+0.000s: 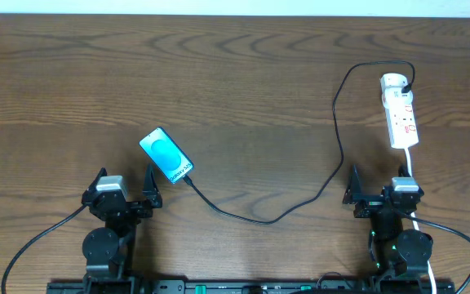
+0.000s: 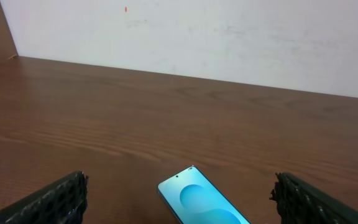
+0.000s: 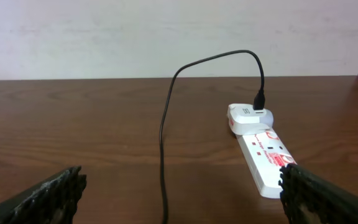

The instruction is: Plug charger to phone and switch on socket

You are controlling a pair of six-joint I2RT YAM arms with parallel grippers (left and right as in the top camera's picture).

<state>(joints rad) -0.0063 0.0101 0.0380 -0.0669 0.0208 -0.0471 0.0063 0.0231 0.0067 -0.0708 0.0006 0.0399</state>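
The phone [image 1: 166, 155] lies slanted on the table with its cyan screen lit; it also shows in the left wrist view [image 2: 201, 202]. The black charger cable [image 1: 259, 219] runs from the phone's near end across the table and up to a white adapter [image 3: 247, 116] at the far end of the white socket strip [image 1: 400, 110]. The cable [image 3: 164, 162] and the strip [image 3: 266, 158] also show in the right wrist view. My left gripper [image 1: 125, 188] is open and empty just short of the phone. My right gripper [image 1: 379, 193] is open and empty, short of the strip's near end.
The strip's white cord [image 1: 412, 175] runs back past my right arm. A pale wall [image 2: 197, 31] stands behind the table's far edge. The wooden table top [image 1: 243, 73] stretches wide behind the phone and the cable.
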